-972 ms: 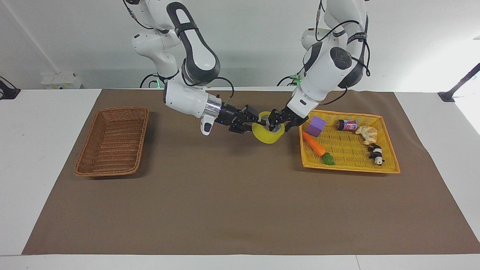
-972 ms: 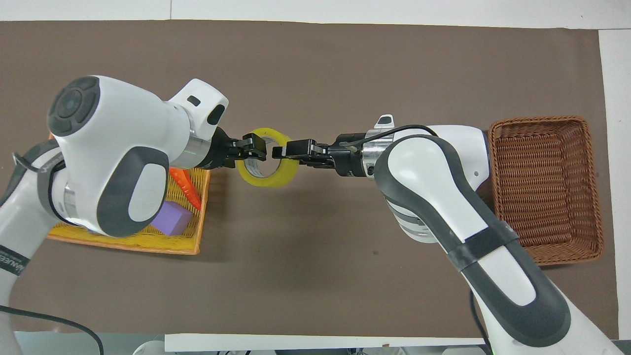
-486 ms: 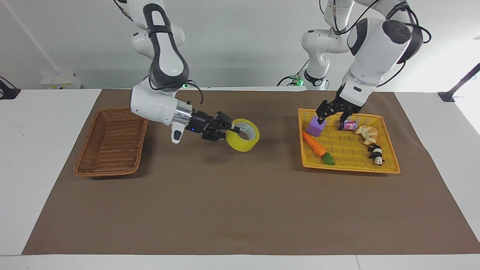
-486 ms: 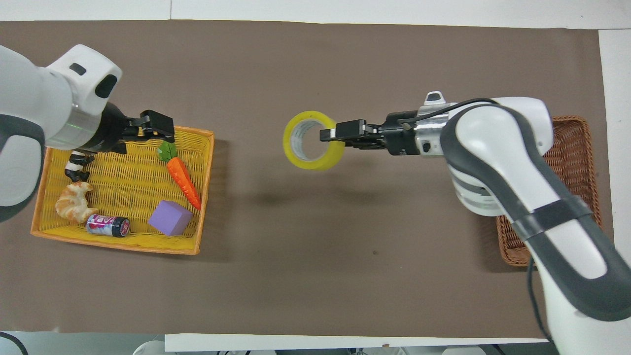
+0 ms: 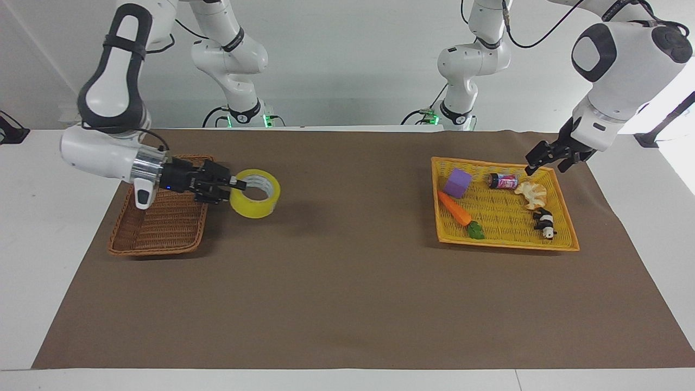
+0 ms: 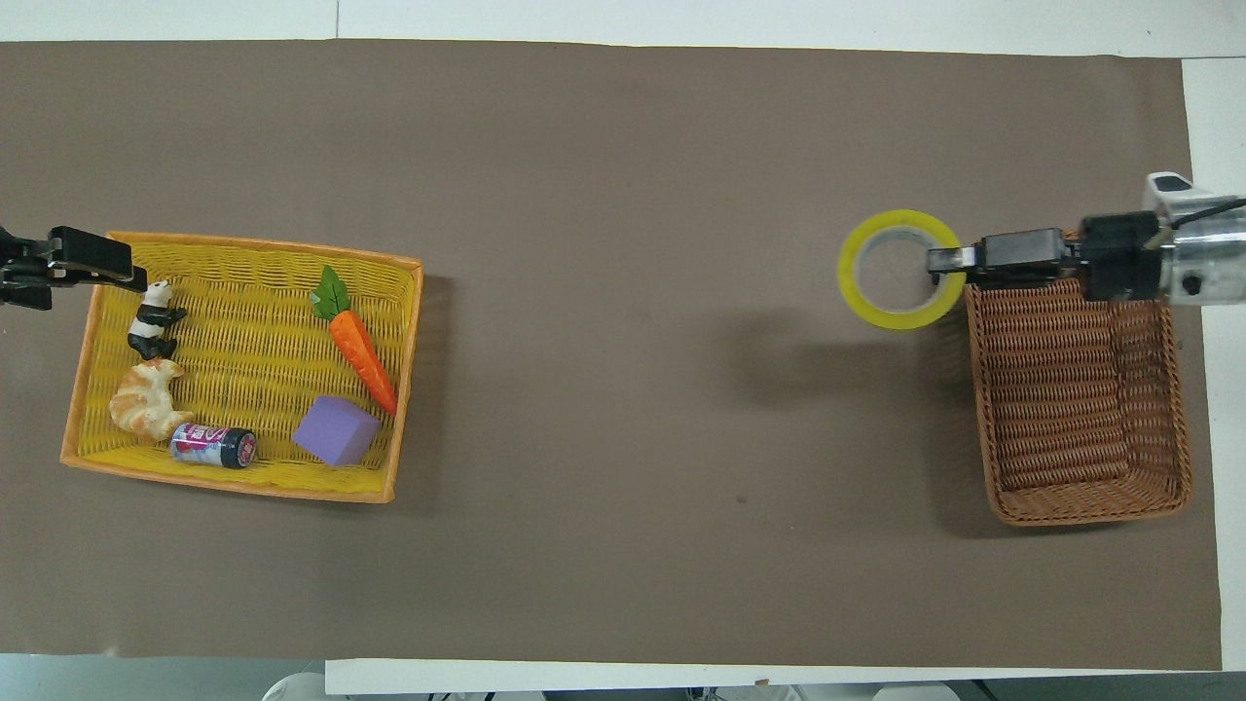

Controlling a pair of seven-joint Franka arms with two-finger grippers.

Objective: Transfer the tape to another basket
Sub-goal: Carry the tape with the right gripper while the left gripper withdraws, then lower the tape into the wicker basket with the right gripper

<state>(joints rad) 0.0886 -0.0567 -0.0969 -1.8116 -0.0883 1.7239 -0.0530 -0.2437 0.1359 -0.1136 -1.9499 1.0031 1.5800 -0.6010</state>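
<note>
In front of me stands a white desk [image 5: 32, 228], and a large brown mat [image 5: 347, 293] covers most of its top. Where the desk ends near my bases, a plain white wall [image 5: 347, 65] rises. A small white box [image 5: 87, 117] sits by the wall. Bright light falls on the desk at one end.

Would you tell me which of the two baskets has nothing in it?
The brown wicker basket at the right arm's end; the yellow basket holds toys.
</note>
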